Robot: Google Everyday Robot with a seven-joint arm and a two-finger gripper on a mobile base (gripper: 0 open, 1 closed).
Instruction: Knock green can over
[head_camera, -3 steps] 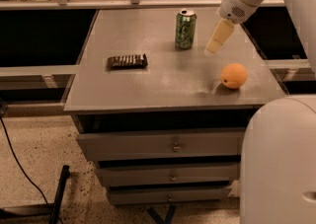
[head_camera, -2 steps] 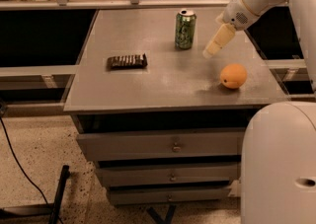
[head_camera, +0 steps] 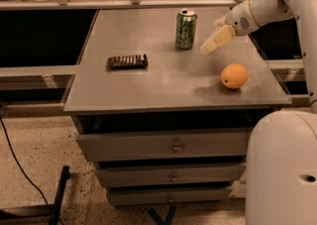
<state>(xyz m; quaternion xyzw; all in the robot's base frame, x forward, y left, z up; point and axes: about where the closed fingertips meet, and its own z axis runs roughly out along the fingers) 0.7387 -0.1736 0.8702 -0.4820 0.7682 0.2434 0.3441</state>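
The green can stands upright on the far middle of the grey cabinet top, its silver top showing. My gripper hangs just to the right of the can, a small gap away, not touching it. Its pale fingers point down and left toward the can's base and are wide open, holding nothing. The arm reaches in from the upper right.
An orange fruit lies right of centre, in front of the gripper. A dark flat snack packet lies on the left. The cabinet has drawers below. My white base fills the lower right. A railing runs behind.
The gripper has moved down and a little left, closer to the right side of the can. The can, orange and packet have not moved.
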